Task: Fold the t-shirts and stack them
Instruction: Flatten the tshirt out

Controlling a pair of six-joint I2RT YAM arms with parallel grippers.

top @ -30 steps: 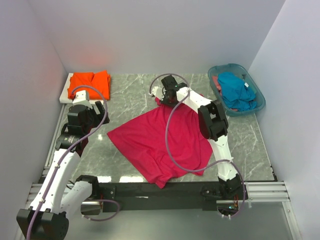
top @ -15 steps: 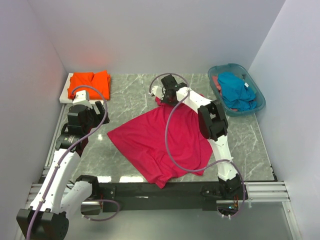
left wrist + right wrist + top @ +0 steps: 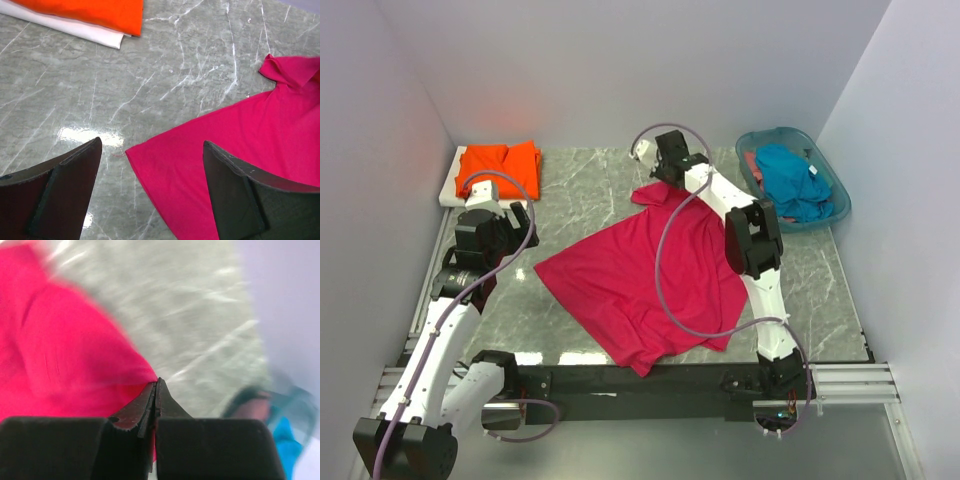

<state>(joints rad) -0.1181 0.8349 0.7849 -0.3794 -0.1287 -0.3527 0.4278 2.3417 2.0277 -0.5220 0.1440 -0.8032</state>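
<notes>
right arm pose: stretched far across the grey marble-patterned table (image 3: 580, 190), forearm angled toward the back wall, wrist over the far end of the magenta-red cotton t-shirt (image 3: 640, 280).
right gripper (image 3: 156, 382): jaws pressed together with no gap; a thin edge of the magenta-red fabric is pinched at their tips, in blur in the wrist view.
left arm pose: bent at the left side of the table, wrist held above the surface near the shirt's left corner.
left gripper (image 3: 151, 142): fingers spread wide, holding nothing, touching nothing; the shirt's corner and bare table show between them.
magenta-red t-shirt, position: spread mostly flat in the middle of the table, its far end raised at the right gripper, one sleeve bunched there.
magenta-red t-shirt, long axis: from the pinched far end diagonally down to the near table edge, a corner pointing left.
bright orange t-shirt (image 3: 500, 165): folded at the far left corner, lying on a white pad (image 3: 75, 30).
teal-blue t-shirt (image 3: 790, 180): crumpled inside the translucent teal plastic basket (image 3: 840, 205) at the far right.
</notes>
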